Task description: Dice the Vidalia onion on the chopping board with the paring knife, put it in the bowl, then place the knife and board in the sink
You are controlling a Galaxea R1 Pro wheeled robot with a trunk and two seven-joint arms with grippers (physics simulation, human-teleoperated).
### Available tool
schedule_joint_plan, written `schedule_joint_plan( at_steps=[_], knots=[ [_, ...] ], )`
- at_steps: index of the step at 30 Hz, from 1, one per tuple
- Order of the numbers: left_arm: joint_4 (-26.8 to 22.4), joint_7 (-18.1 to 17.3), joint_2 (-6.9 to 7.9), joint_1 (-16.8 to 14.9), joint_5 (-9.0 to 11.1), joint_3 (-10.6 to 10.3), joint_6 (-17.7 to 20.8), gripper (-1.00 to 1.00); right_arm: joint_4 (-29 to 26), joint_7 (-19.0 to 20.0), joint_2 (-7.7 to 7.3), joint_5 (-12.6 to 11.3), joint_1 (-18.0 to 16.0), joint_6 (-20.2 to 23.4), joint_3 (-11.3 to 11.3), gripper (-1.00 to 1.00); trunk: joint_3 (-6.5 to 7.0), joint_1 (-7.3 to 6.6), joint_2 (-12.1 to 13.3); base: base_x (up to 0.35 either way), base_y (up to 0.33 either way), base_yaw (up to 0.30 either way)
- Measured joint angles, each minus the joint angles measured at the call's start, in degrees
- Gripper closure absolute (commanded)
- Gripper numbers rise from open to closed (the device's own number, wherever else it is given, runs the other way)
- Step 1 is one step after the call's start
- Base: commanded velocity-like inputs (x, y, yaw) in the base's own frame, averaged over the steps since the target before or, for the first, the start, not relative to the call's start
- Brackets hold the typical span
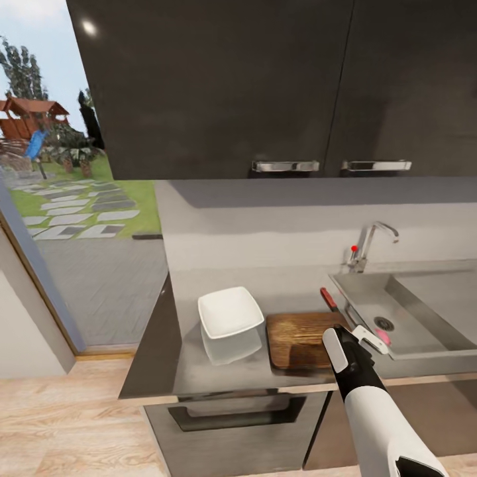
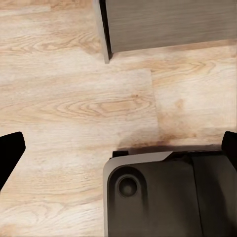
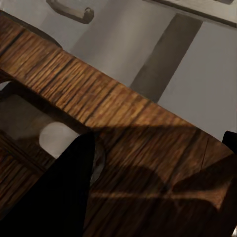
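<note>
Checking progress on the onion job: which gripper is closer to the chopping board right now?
Right. The right gripper is over the chopping board's sink-side end; the left gripper hangs over the wooden floor, away from the board.

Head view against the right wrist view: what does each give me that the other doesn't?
Head view alone: the bowl, sink with its tap, paring knife, a pink bit of onion beside the right gripper. Right wrist alone: the handle slot up close, with a dark finger over the wood grain. Both: the chopping board.
</note>
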Motion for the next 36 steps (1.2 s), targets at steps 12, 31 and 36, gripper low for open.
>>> schedule_joint_plan(
  at_steps=[12,31,36],
  knots=[
    [0.05,0.0,0.03,0.02,0.0,0.0,0.0,-1.0,0.04,0.08,0.16,-0.12,0.0,-0.01,0.09,1.0,0.0,0.01,0.0,0.01,0.0,0.0],
    [0.05,0.0,0.0,0.03,0.0,0.0,0.0,-1.0,0.06,0.34,0.17,-0.1,0.0,0.44,0.18,1.0,0.0,0.01,0.0,0.0,0.0,0.0],
    [0.05,0.0,-0.02,0.02,0.0,0.0,0.0,-1.0,0.06,0.35,0.16,-0.08,0.0,0.45,0.18,1.0,0.0,0.01,0.0,0.0,0.0,0.0]
  ],
)
